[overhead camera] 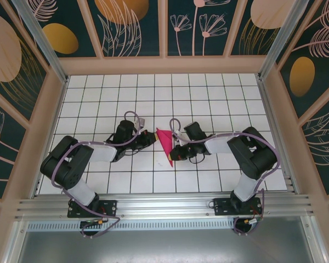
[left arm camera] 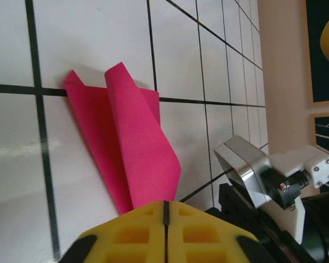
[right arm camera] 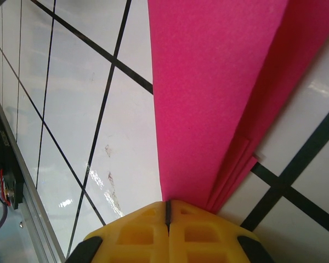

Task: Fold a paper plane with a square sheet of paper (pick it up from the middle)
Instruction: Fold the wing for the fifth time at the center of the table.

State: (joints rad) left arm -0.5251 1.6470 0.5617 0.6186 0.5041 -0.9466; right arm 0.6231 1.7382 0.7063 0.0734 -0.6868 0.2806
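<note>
- Right gripper (right arm camera: 167,207): yellow foam pads together, clamped on the narrow magenta-pink folded paper plane (right arm camera: 208,98), which runs from them toward 12 o'clock.
- Left gripper (left arm camera: 164,207): pads together too, with nothing between them, just above and beside the plane.
- From above, the plane lies 11-to-5 o'clock on the white grid table (overhead camera: 98,104), tip at 5, left gripper at its 10, right at its 4.
</note>
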